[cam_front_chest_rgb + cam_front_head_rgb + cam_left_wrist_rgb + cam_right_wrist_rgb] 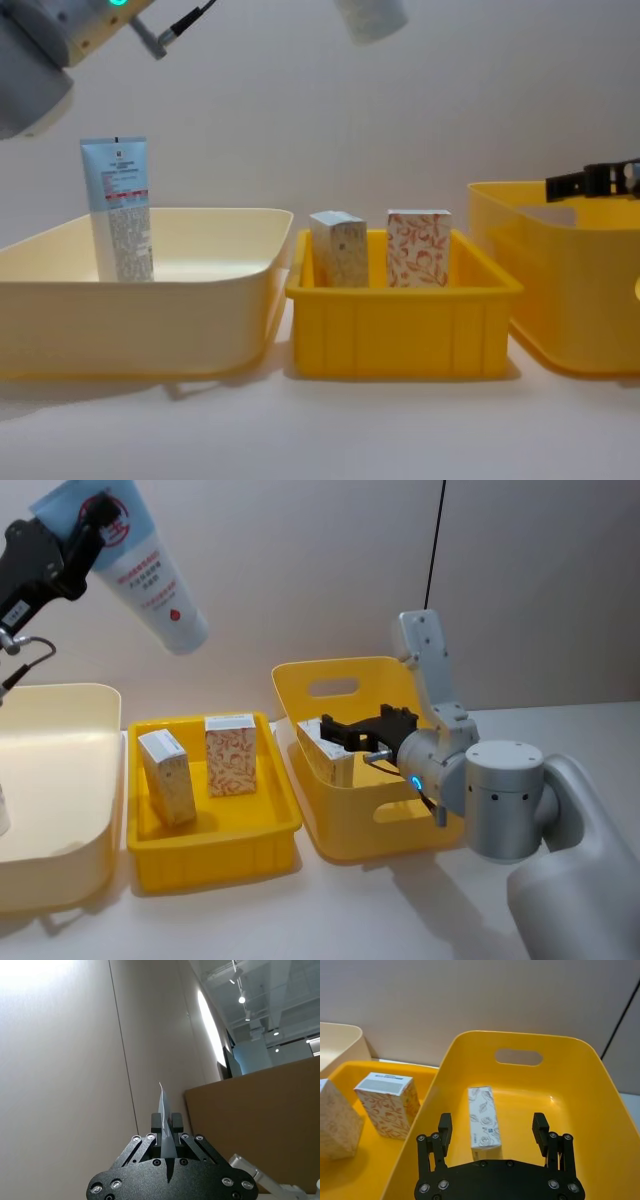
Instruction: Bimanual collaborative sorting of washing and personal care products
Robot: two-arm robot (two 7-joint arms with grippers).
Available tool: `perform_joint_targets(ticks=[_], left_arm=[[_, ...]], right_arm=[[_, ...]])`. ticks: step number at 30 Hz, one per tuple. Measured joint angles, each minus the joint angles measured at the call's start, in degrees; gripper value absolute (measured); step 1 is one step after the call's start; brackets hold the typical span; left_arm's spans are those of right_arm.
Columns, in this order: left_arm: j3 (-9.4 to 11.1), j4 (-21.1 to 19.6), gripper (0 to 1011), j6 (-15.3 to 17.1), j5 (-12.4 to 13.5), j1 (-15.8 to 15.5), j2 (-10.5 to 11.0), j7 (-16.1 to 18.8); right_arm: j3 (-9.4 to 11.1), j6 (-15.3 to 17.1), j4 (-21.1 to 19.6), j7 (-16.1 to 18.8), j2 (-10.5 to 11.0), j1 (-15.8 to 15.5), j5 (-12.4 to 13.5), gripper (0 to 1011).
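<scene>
Left gripper (pixel 92 518), high left, pinches the soft tube (pixel 150 580) by its crimp. Right gripper (pixel 492 1127) stands open over a probably light, stiff box (pixel 482 1110); grip its long sides.

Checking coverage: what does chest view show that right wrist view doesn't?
Chest alone: tube standing in the cream bin, plus the cap end of the raised tube that the left gripper holds overhead. Right wrist alone: pale floral box in the deep yellow bin, ahead of the right gripper, fingers open. Both: two boxes upright in the small yellow tray.
</scene>
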Motion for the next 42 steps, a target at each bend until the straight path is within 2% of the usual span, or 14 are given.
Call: perform_joint_targets(ticks=[7, 23, 31, 42], left_arm=[[0.13, 0.30, 119, 0.06, -0.57, -0.39, -0.11, -0.70], [3.52, -3.38, 119, 6.30, 2.97, 1.28, 2.38, 6.65], [4.48, -3.98, 119, 7.88, 3.98, 1.56, 2.95, 8.58], [5.13, -4.40, 119, 8.96, 4.69, 1.74, 3.34, 9.92]], right_arm=[[-1.62, -2.14, -0.12, 3.01, 1.12, 0.13, -0.32, 1001], [-6.44, -8.40, -2.72, 12.00, 4.65, 0.42, -0.34, 1001], [-9.19, -11.19, -4.18, 17.41, 7.03, 1.14, 0.21, 1001], [-12.62, -13.38, -5.46, 25.04, 10.05, 2.89, 1.27, 1001]])
